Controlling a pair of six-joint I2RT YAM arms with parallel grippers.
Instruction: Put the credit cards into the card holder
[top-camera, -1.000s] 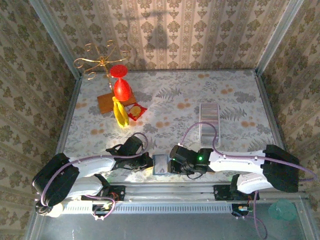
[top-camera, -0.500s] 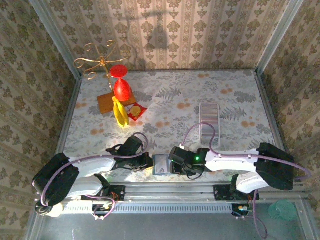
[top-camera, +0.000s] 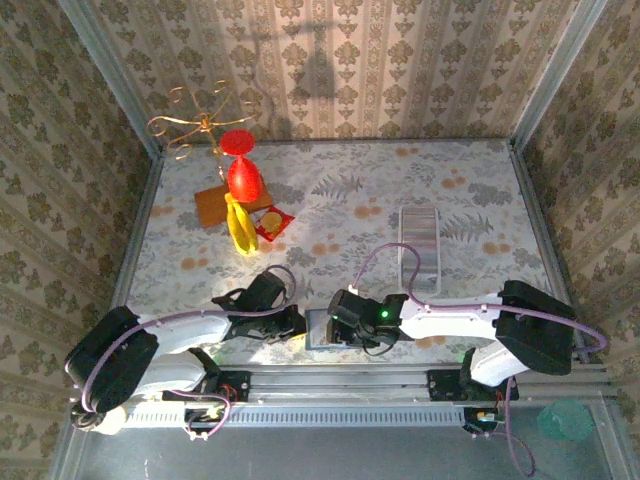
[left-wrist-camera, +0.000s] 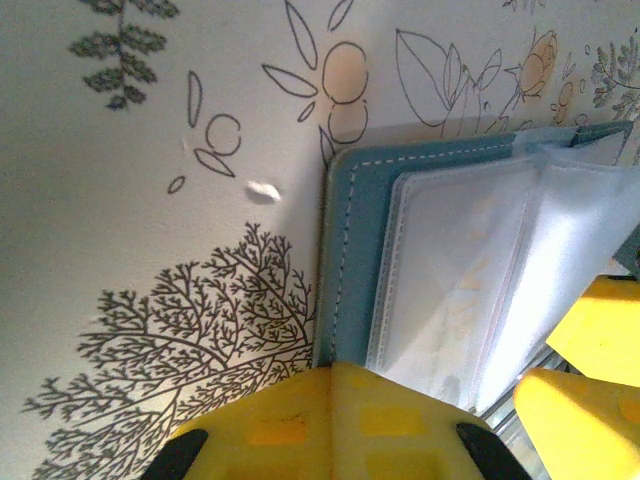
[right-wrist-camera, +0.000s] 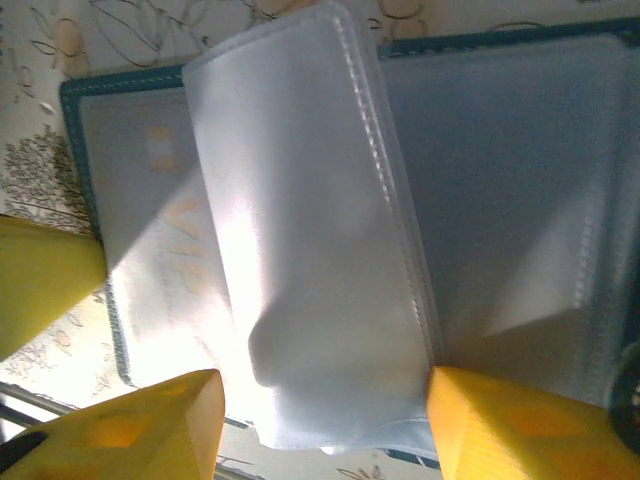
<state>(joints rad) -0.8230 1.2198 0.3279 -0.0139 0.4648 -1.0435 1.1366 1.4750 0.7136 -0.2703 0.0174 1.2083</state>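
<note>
Top external: I see the card holder (top-camera: 320, 331) lying open on the table (top-camera: 350, 190), at the near edge between the 2 grippers. The left gripper (top-camera: 299, 326) meets its left side. The right gripper (top-camera: 337, 327) sits over its right side.

Left wrist: the left jaws are closed tight, pinching the edge of the teal cover. The clear sleeves (left-wrist-camera: 470, 270) fan upward to the right of the pinch.

Right wrist: the right fingers (right-wrist-camera: 130, 430) stand well apart, 1 on each side of a raised sleeve. They squeeze nothing. I cannot tell whether they touch it.
</note>
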